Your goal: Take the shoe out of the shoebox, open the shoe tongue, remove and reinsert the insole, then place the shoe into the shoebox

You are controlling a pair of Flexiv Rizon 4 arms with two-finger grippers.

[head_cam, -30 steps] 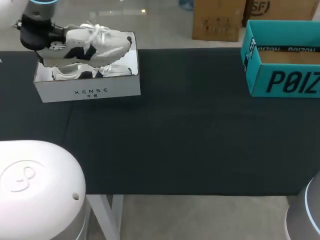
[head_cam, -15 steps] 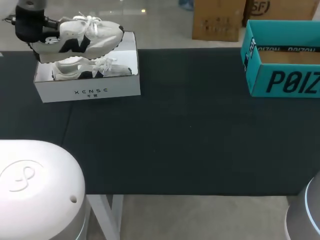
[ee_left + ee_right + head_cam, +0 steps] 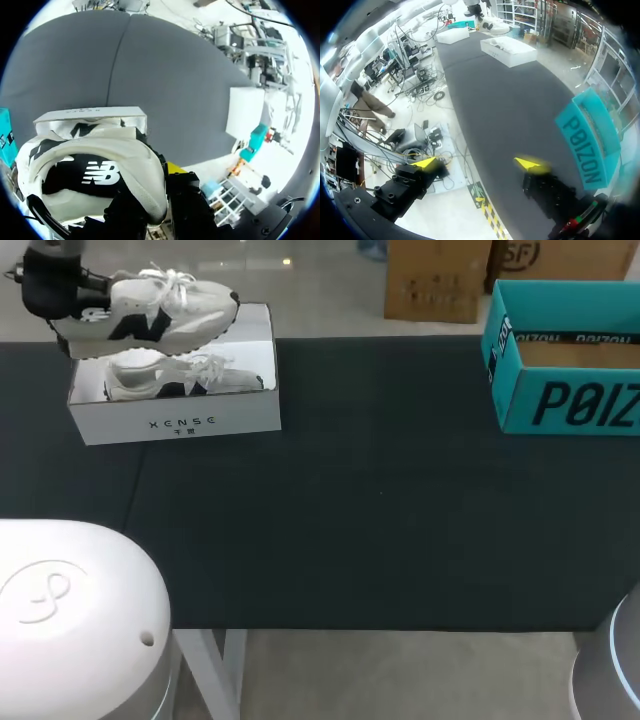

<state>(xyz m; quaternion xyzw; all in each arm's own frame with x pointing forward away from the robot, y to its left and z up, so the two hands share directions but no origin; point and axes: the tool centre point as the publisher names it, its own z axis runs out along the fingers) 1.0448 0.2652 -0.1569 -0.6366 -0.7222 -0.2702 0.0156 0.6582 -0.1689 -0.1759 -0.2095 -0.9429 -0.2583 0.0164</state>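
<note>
**Left gripper (image 3: 52, 288) holds the shoe (image 3: 150, 308) over the white shoebox (image 3: 175, 422)**

From the head camera, I see my left gripper at the far left corner of the table (image 3: 350, 520), clamped on the heel end of the shoe. The shoe is white with dark side markings. It lies roughly level in the air with its toe towards the middle of the table and its laces loose on top. It hangs above the back of the white shoebox, clear of it.

A second shoe (image 3: 165, 380) of the same kind lies on its side inside that box. The box is open at the top and sits on the dark table cover.

My left wrist camera looks straight onto the shoe's heel collar. The shoe (image 3: 95, 170) fills the space between the fingers of the left gripper (image 3: 152, 195), which are pressed on it from both sides. Only one yellow tip (image 3: 173, 167) shows, and the other finger is hidden behind the heel. The white shoebox (image 3: 90, 114) is just under and ahead of the shoe.

My right gripper (image 3: 477, 163) is empty, its fingers spread wide over the near edge of the table. A teal box (image 3: 587, 145) stands close beside one of its fingers, and the white shoebox (image 3: 507, 50) is far ahead at the other end. In the head view the teal box (image 3: 565, 400) sits at the far right, well apart from the shoe.
</note>
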